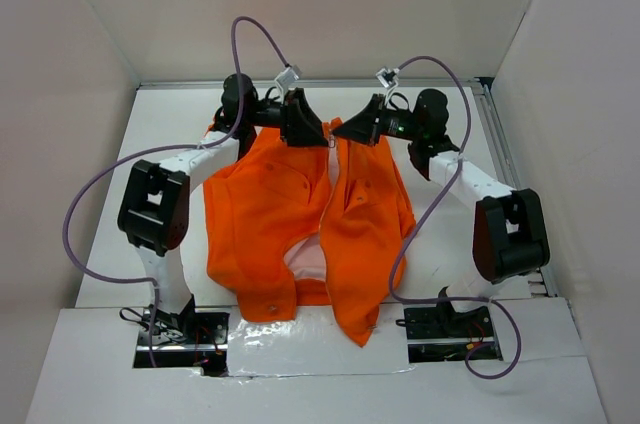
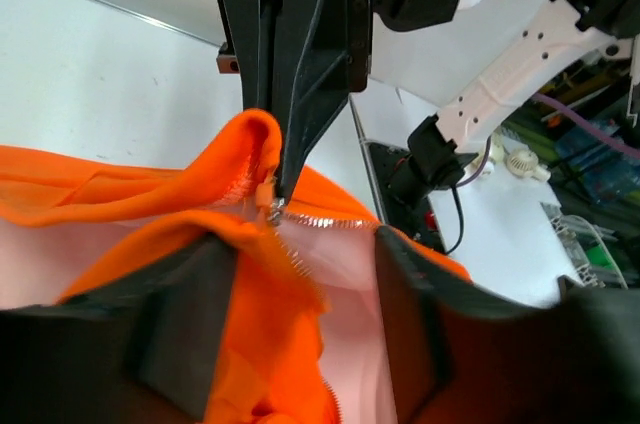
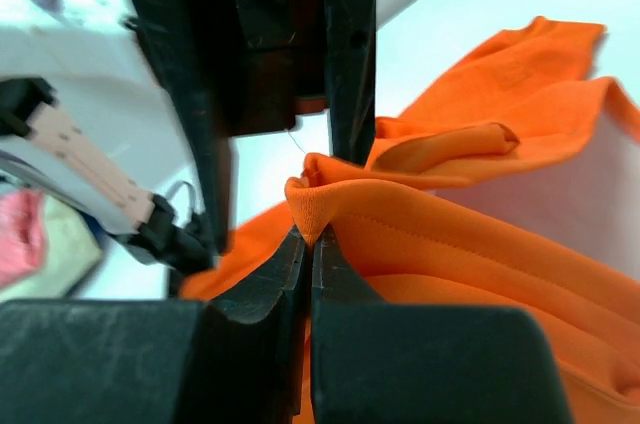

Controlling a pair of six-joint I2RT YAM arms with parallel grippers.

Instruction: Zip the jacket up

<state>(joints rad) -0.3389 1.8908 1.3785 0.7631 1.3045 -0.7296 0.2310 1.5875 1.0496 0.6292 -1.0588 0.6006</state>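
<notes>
The bright orange jacket (image 1: 270, 214) hangs over the white table (image 1: 450, 244), collar held up at the far end, its pale lining (image 1: 308, 262) showing at the hem. The light zipper (image 1: 329, 189) runs down the middle; its slider (image 2: 270, 206) sits at the collar end. Both grippers meet at the collar. My left gripper (image 1: 305, 129) (image 2: 305, 334) is open, its fingers (image 2: 190, 329) spread either side of orange fabric and lining without pinching them. My right gripper (image 1: 358, 130) (image 3: 312, 234) is shut on a fold of the orange collar edge (image 3: 318, 206), just above the slider.
Grey enclosure walls (image 1: 60, 94) stand round the table on three sides. Purple cables (image 1: 90, 194) loop off both arms. The arm bases (image 1: 180, 329) sit at the near edge, and the jacket's hem (image 1: 355, 329) hangs over that edge between them.
</notes>
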